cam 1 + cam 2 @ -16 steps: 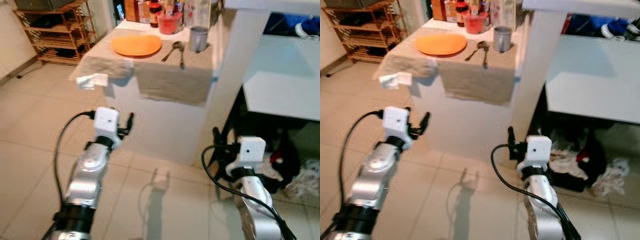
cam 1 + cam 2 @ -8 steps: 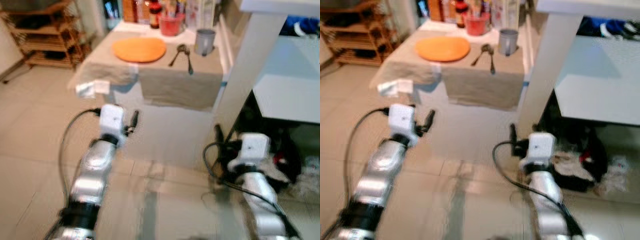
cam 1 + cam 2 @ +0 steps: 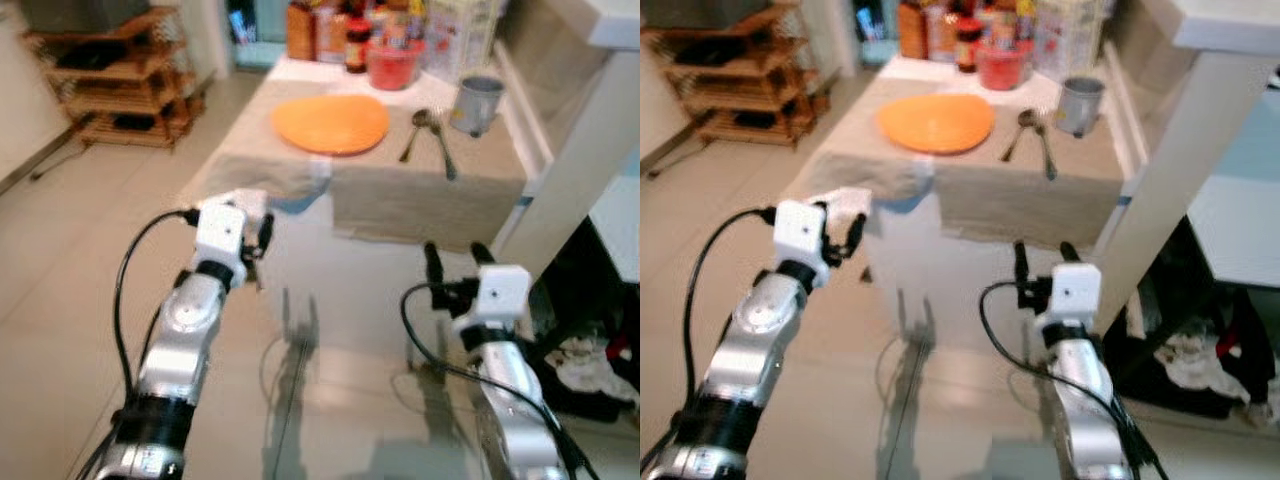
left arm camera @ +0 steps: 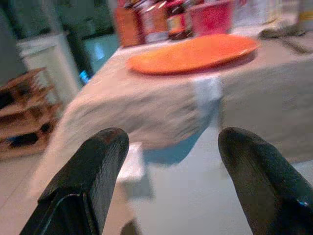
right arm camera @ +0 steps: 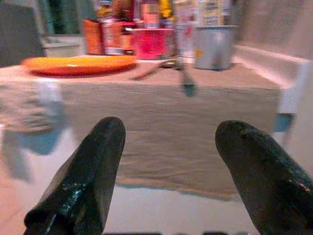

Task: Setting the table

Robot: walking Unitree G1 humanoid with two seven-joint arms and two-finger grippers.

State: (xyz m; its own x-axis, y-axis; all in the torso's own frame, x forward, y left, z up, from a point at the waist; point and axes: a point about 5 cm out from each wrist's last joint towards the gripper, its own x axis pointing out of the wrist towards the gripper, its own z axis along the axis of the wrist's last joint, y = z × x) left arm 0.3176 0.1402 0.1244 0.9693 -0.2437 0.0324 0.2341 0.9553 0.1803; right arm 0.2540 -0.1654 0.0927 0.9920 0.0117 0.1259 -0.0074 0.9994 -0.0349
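Observation:
A low table draped in a beige cloth (image 3: pixel 420 190) stands ahead of me. On it lie a flat orange plate (image 3: pixel 330 123), a spoon and a fork (image 3: pixel 428 135) side by side, a grey metal cup (image 3: pixel 477 103) and a red tub (image 3: pixel 392 65). My left gripper (image 3: pixel 260 245) is open and empty, held in the air short of the table's near left corner; its wrist view faces the orange plate (image 4: pixel 195 51). My right gripper (image 3: pixel 455 258), open and empty too, hovers before the cloth's hanging front edge, below the spoon, the fork (image 5: pixel 166 68) and the cup (image 5: pixel 212 46).
Bottles and jars (image 3: pixel 330 20) crowd the back of the table. A wooden shelf rack (image 3: pixel 120 75) stands at the far left. A white post and counter (image 3: pixel 590 140) rise close on the right, with crumpled cloths (image 3: pixel 590 360) on the floor beneath. Tiled floor lies between me and the table.
The whole view has shifted: the table is now closer and more central. Both arms stay stretched forward with their fingers open.

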